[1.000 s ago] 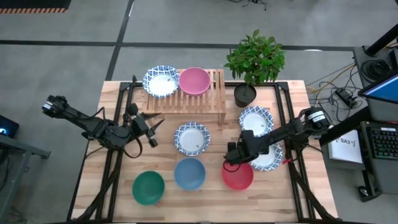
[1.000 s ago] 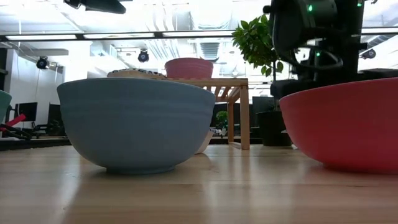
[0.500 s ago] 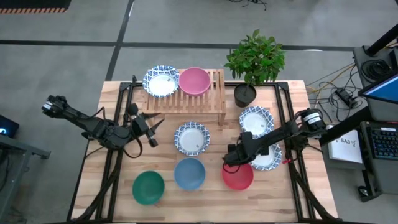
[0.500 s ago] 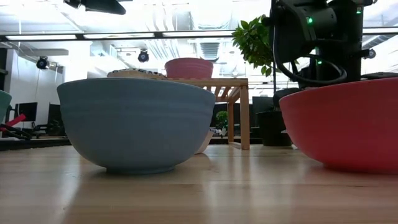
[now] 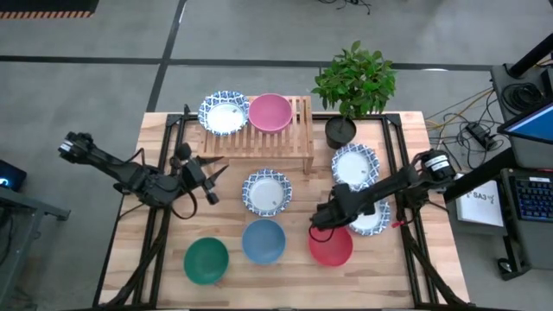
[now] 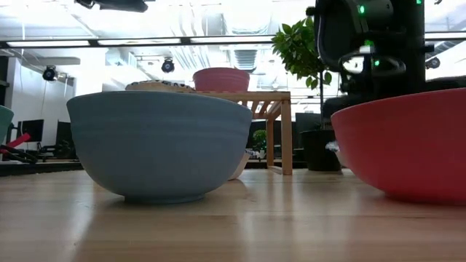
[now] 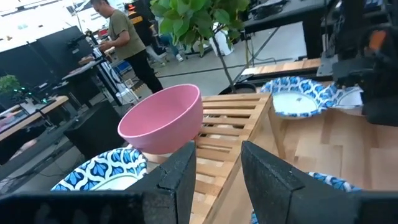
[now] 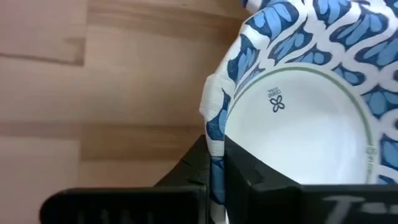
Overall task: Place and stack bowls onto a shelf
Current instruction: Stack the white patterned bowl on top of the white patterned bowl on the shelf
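Where the table edge lies nearest the low camera, three plain bowls are ranged well short of the shelf (image 5: 259, 138): a green bowl (image 5: 206, 259), a blue bowl (image 5: 263, 240) and a red bowl (image 5: 331, 245). Just beyond the red bowl, the right gripper (image 5: 321, 218) is seen, and in its wrist view the fingers are drawn nearly together on the rim of a patterned bowl (image 8: 298, 112), whose thin wall is pinched between them. That bowl (image 5: 373, 218) lies beside the red one, to the right of the shelf and nearer the front than it; a second patterned bowl (image 5: 356, 166) sits between it and the plant pot (image 5: 340, 132). The shelf therefore lies away and to the left of the held bowl, so the right arm is judged the nearer carrier. A third patterned bowl (image 5: 267, 192) rests just before the shelf. The left gripper (image 5: 218, 173) waits left of that bowl, fingers parted, holding nothing. On the shelf a fourth patterned bowl (image 5: 224, 113) and a pink bowl (image 5: 270, 112) stand side by side, touching.
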